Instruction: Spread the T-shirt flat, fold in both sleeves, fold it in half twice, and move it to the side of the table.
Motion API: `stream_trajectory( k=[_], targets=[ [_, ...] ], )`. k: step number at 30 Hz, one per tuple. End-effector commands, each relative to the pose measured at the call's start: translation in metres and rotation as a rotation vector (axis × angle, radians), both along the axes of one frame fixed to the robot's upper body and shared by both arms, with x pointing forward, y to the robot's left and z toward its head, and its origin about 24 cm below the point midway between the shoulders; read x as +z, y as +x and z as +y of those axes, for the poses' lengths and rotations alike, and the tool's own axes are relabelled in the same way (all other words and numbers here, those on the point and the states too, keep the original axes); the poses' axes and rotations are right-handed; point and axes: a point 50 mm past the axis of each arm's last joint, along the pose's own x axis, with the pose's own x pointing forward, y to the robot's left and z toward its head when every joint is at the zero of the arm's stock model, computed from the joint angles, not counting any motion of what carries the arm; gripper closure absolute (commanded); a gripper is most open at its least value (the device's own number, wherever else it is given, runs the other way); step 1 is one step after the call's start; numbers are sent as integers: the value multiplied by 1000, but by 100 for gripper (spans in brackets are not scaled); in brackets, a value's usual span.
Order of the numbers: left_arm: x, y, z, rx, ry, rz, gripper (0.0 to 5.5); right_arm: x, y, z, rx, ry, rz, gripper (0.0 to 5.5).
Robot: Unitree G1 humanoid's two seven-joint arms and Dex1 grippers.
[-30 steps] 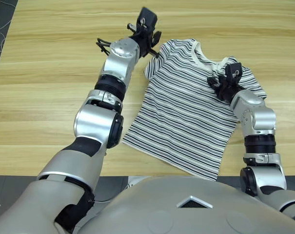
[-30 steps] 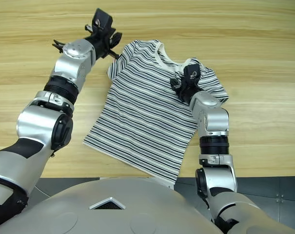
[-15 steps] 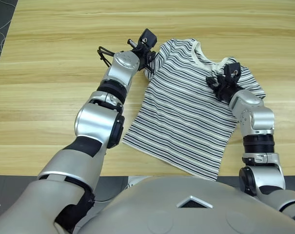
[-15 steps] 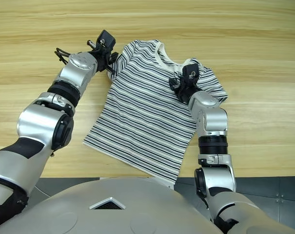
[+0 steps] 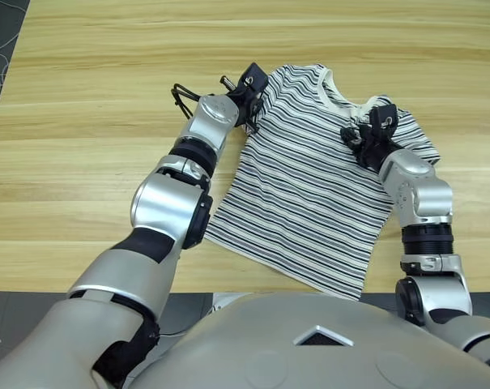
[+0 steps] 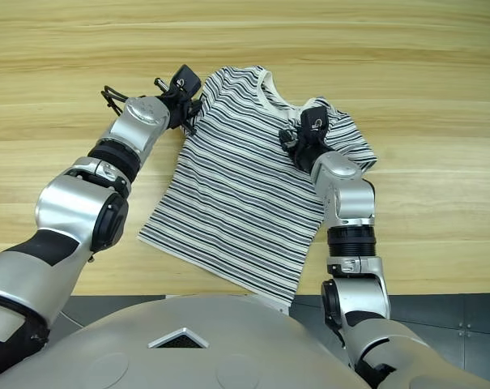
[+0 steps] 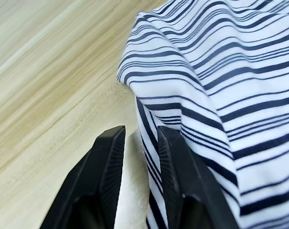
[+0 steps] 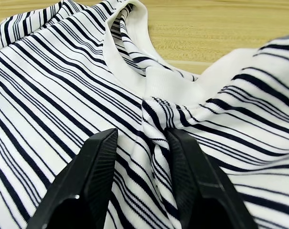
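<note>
Wood-grain table (image 5: 91,121) carries the striped T-shirt (image 5: 309,194), which lies face-up and slightly askew close to the near edge, right of the middle. Its collar (image 5: 342,93) points toward the far edge and its hem hangs just over the near one.

Our left arm stretches forward across the table with the elbow nearly straight and the wrist turned inward toward the shirt. The left gripper (image 7: 140,133) sits low at the shirt's left sleeve (image 7: 154,71). Its fingers are a narrow gap apart: one rests over bare wood, and the other lies along the sleeve's edge. We see no cloth caught between them.

Our right arm rises from the near edge, bent at the elbow, with the forearm angled over the shirt. The right gripper (image 8: 143,136) rests on the shoulder just beside the collar. Its fingers are spread, and a raised wrinkle (image 8: 158,114) of cloth runs between them.
</note>
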Motion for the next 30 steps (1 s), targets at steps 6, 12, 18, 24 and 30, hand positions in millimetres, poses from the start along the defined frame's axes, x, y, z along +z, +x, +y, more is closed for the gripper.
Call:
stream_trajectory(
  k=[6, 12, 18, 24, 30],
  targets=[
    [-22, -11, 19, 60, 133, 41, 424, -23, -15, 10, 13, 8, 119, 366],
    [-19, -7, 52, 199, 177, -3, 424, -23, -12, 8, -13, 12, 112, 366],
    [-19, -8, 72, 300, 173, -19, 424, -23, -8, 6, -27, 12, 103, 366],
    [-18, -7, 76, 341, 142, -41, 424, -23, -7, 5, -34, 14, 95, 366],
    [-7, -1, 87, 484, 77, -115, 424, -8, 1, 7, -31, 76, 8, 366]
  ],
)
